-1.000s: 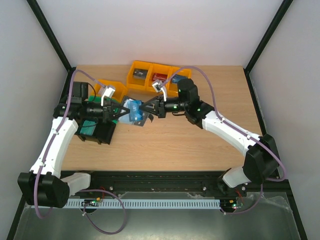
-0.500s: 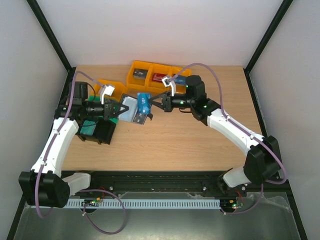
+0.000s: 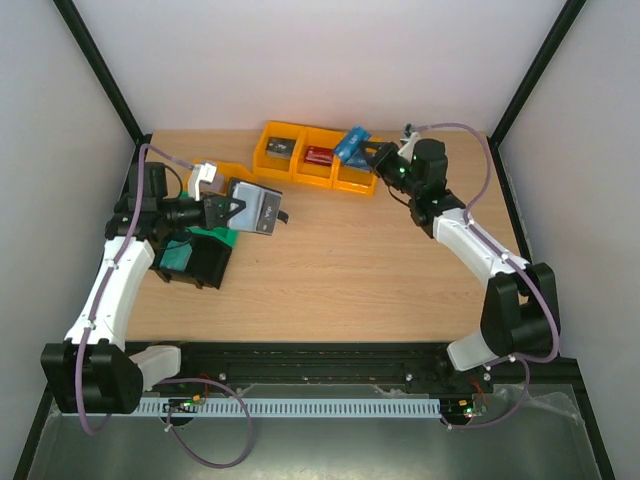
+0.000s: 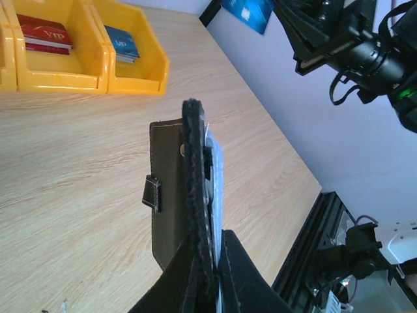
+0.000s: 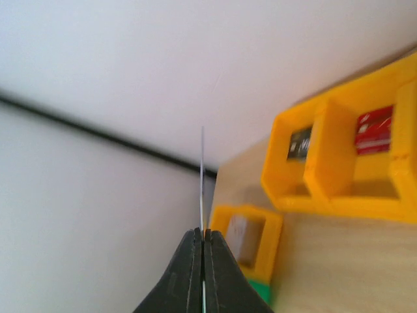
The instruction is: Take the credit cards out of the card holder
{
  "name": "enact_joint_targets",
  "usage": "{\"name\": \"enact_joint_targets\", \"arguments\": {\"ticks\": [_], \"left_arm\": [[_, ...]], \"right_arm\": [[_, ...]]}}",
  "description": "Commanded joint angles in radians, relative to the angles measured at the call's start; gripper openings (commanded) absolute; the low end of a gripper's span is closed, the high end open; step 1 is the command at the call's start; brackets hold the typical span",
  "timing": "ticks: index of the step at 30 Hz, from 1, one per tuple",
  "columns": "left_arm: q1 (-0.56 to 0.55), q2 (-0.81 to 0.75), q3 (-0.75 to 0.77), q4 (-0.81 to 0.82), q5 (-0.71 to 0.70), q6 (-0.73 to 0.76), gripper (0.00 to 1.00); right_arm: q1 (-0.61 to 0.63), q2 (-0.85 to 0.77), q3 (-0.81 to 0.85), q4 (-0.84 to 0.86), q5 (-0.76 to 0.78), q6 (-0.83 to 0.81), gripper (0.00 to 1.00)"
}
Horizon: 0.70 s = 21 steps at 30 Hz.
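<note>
Right gripper [image 3: 368,153] clenched on a thin blue plastic credit card [image 3: 352,143], carried in the air above the right end of the yellow three-compartment plastic bin [image 3: 298,181]; right wrist view shows this card [image 5: 202,169] edge-on, a thin line between the pressed fingers, so the pinch is across its flat faces, which suits so thin a piece; judged: card is out of the holder and still being carried onward.

Bin contents: red card [image 3: 320,155] in the middle compartment; second blue card [image 4: 122,42] in the right one; placement looks sorted by colour.

Left gripper [image 3: 228,211] grasping the black leather-like bifold card holder [image 3: 256,207] by one edge, raised off the pale wooden table [image 3: 380,260]; holder spread open, inner pockets turned toward the right arm, presumably so that arm can reach in; whether cards remain inside: cannot tell.
</note>
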Motion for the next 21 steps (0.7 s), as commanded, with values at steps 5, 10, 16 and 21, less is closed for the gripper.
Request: {"name": "enact_joint_targets", "arguments": {"ticks": [5, 10, 16, 21], "left_arm": [[0.028, -0.033, 0.015, 0.071, -0.004, -0.096, 0.02], [0.028, -0.026, 0.034, 0.055, -0.005, -0.089, 0.02], [0.019, -0.021, 0.037, 0.049, -0.006, -0.087, 0.02], [0.011, -0.019, 0.044, 0.036, -0.008, -0.079, 0.02]], "right_arm": [[-0.013, 0.101, -0.075, 0.305, 0.652, 0.520, 0.01], [-0.013, 0.191, -0.081, 0.363, 0.809, 0.765, 0.02], [0.018, 0.324, 0.041, 0.304, 0.829, 0.881, 0.02], [0.056, 0.420, 0.152, 0.232, 0.860, 0.917, 0.01]]}}
